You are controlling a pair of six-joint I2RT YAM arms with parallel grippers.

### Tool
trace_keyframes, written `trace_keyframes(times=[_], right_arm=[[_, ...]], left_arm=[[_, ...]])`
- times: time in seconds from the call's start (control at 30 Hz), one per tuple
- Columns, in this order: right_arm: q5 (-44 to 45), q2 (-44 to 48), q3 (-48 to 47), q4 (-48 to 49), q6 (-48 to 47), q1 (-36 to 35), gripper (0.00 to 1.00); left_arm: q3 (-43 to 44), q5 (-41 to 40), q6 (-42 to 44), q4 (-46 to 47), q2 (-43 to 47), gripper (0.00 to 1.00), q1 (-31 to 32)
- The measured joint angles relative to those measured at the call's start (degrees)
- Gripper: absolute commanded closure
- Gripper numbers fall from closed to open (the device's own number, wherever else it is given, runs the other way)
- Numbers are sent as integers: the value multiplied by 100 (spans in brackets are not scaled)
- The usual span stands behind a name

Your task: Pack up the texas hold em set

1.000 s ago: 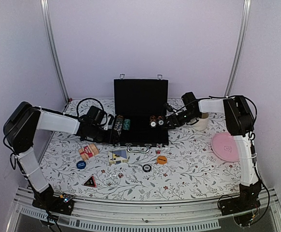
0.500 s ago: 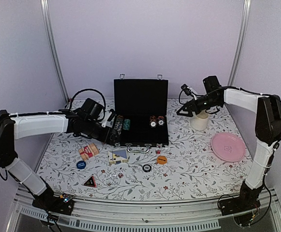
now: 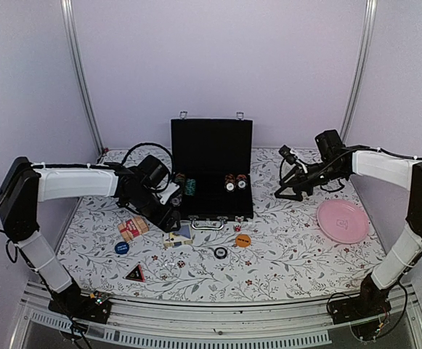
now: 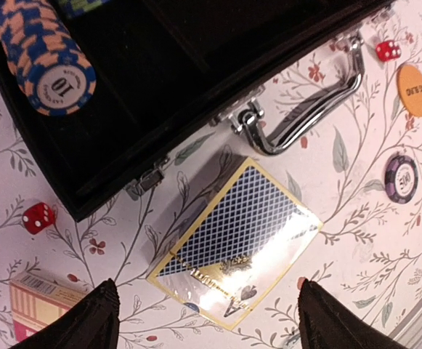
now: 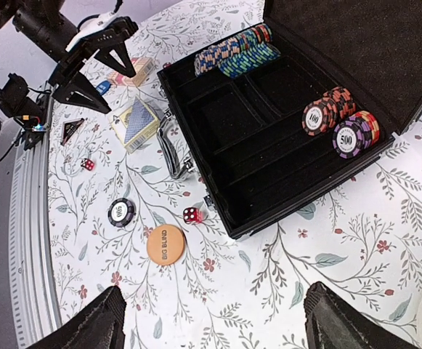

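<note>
Texas hold em briefcase (image 3: 211,149) open at mid tabletop (image 3: 298,247), loose pieces in front.
Left fingers (image 4: 94,320) apart above card deck (image 4: 236,243), right fingers (image 5: 98,320) apart off to the side, both empty. Risk with a skewed descent: deck shoved against handle (image 4: 305,116), red die (image 4: 38,217) flicked away.

Chips (image 5: 323,110) in the briefcase (image 3: 211,145); card deck (image 4: 240,240) and dice (image 4: 38,217) just before it; plate (image 3: 343,220) well right

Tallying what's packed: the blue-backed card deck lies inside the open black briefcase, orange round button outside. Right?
No: the left wrist view shows the blue-backed card deck on the floral table, outside the open black briefcase; the orange round button is outside too.
</note>
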State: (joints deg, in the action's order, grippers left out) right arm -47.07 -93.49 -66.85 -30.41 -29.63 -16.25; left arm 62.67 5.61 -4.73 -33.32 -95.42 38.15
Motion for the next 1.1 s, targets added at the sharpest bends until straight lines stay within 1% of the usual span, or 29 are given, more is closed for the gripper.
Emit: trace_keyframes(times=[0.13,0.3,0.5,0.63,0.87,1.1], right_arm=[[188,-46,-210,-94,-190,-151,17],[560,-286,-780,-175,-501,-678,18],[669,-726,-1034,-291,-597,-1047,18],[741,-824,-1034,-404,-629,-1126,18],[778,-826,-1034,-459,-640,-1150,18],[796,-826,-1034,-476,-643,-1150,18]], left_arm=[[-168,2,-118,-20,-22,16,-4],[-479,160,-413,214,22,18,-46],[-621,452,-496,870,-33,20,-55],[-638,678,-411,1178,-229,21,-55],[-636,826,-212,1534,-448,23,22],[-636,955,-122,1770,-514,25,330]])
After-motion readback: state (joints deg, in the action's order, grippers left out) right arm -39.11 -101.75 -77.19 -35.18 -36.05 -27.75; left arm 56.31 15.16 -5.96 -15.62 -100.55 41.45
